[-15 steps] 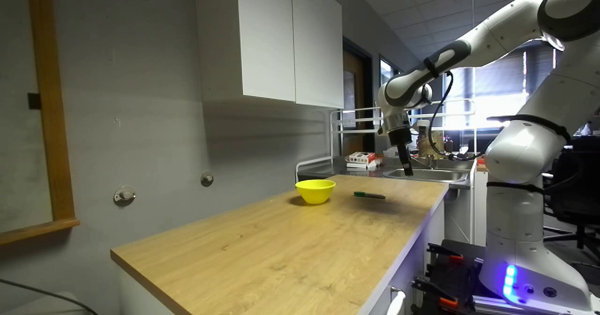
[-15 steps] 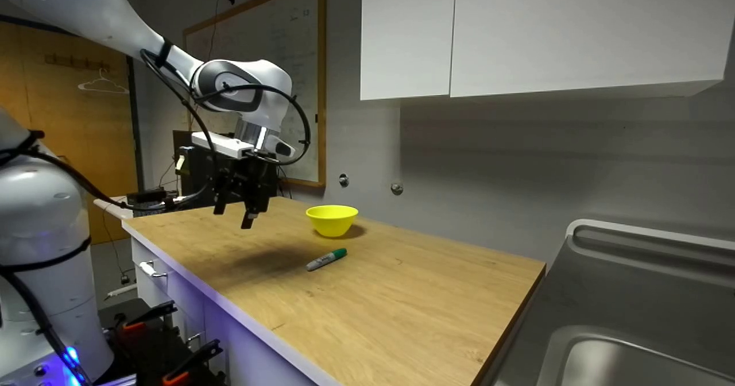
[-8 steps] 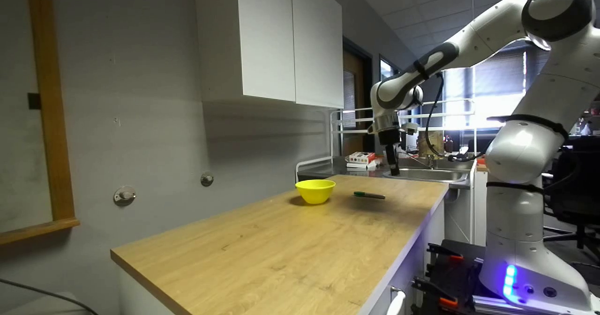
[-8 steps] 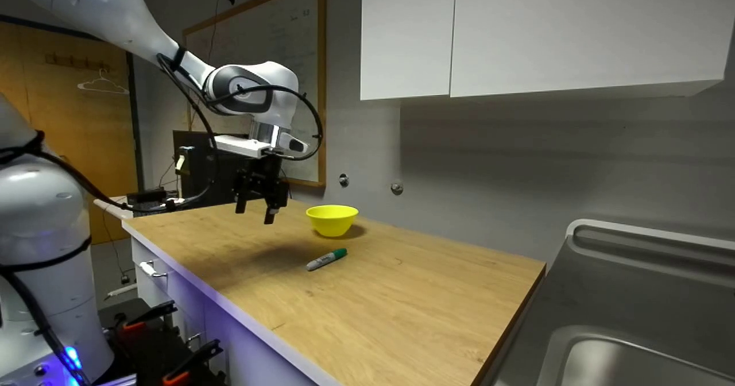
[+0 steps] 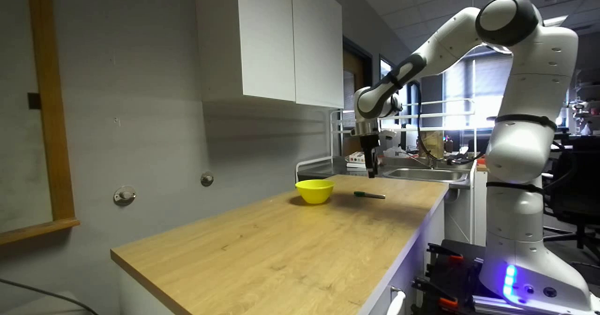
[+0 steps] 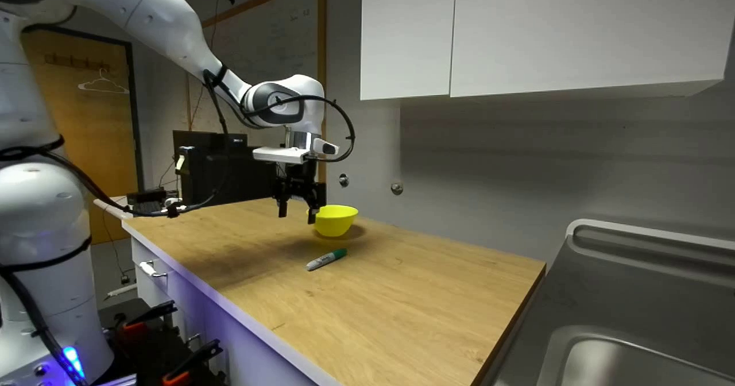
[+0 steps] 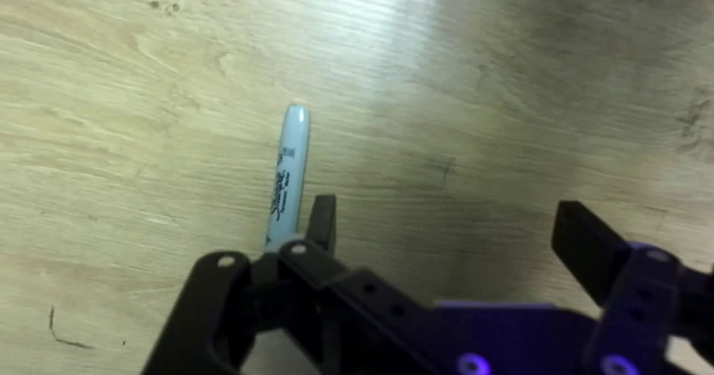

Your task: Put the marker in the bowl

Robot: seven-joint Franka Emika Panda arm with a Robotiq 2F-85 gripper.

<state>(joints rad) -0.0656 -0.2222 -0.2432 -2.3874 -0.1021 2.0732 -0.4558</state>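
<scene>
A steel sink [image 5: 424,175] lies just past the end of the worktop [image 6: 413,305], and the yellow bowl [image 5: 315,191] stands upright near the wall [image 6: 545,190], partly covered by the claw [image 6: 297,214] in an exterior view. The claw hangs in the air, its fingers parted wide with wood showing between them. The marker [image 6: 325,259] lies on the worktop near the bowl, green cap towards the wall, its long axis nearly top to bottom in the wrist view, grey end uppermost.
</scene>
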